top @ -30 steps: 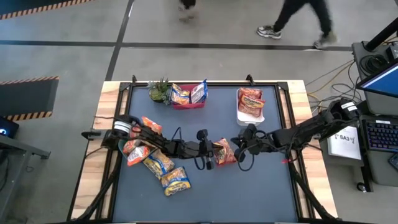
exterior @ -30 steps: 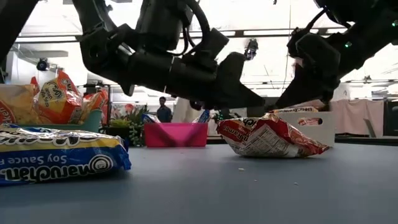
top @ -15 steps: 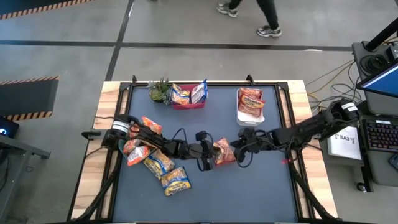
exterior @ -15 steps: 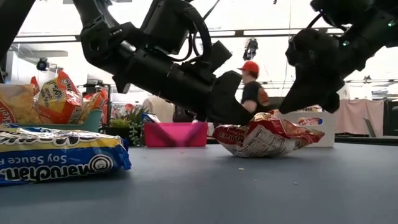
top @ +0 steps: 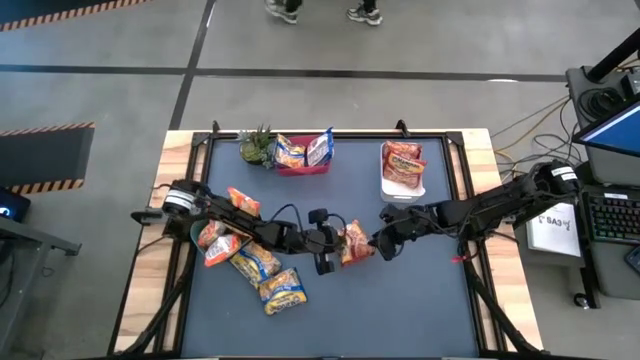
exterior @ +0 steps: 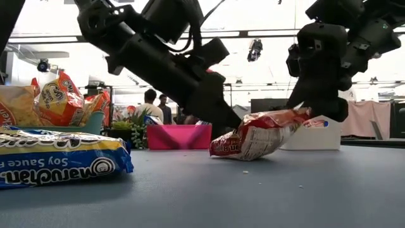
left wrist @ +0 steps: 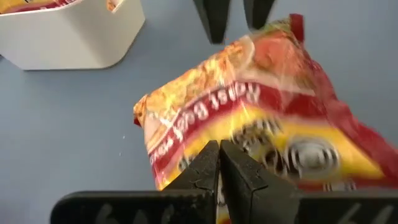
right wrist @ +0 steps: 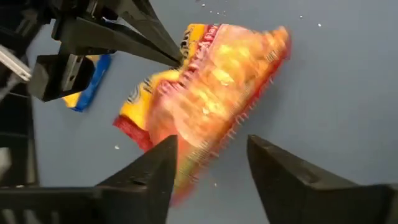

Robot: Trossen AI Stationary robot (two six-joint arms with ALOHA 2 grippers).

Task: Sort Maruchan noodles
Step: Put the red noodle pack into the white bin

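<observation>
From the high view, looking straight down, we see a dark table (top: 420, 310) with 2 arms meeting near its middle. Between them lies a red packet (top: 354, 243). The left gripper (top: 338, 247) is at the packet's left edge, and the right gripper (top: 376, 245) is just beside its right edge. Behind the red packet, toward the far edge, stands a pink bin (top: 303, 166) holding packets, with a white bin (top: 404, 186) of red packets to its right and a small green plant (top: 256, 146) to its left. Left of the red packet, a cluster of orange and yellow-and-blue packets (top: 258, 265) lies under the left arm.

From the low view, at table height, we see the red packet (exterior: 262, 133) tilted, its left end on the table and its right end raised. The right gripper (exterior: 316, 104) hangs at the raised end.

From the left wrist view, we see the left gripper's fingers (left wrist: 217, 168) pressed together against the red packet's (left wrist: 249, 118) printed face, not pinching it.

From the right wrist view, we see the right gripper's fingers (right wrist: 155, 168) spread apart, with the red packet (right wrist: 211, 93) just ahead of them and not clamped.
</observation>
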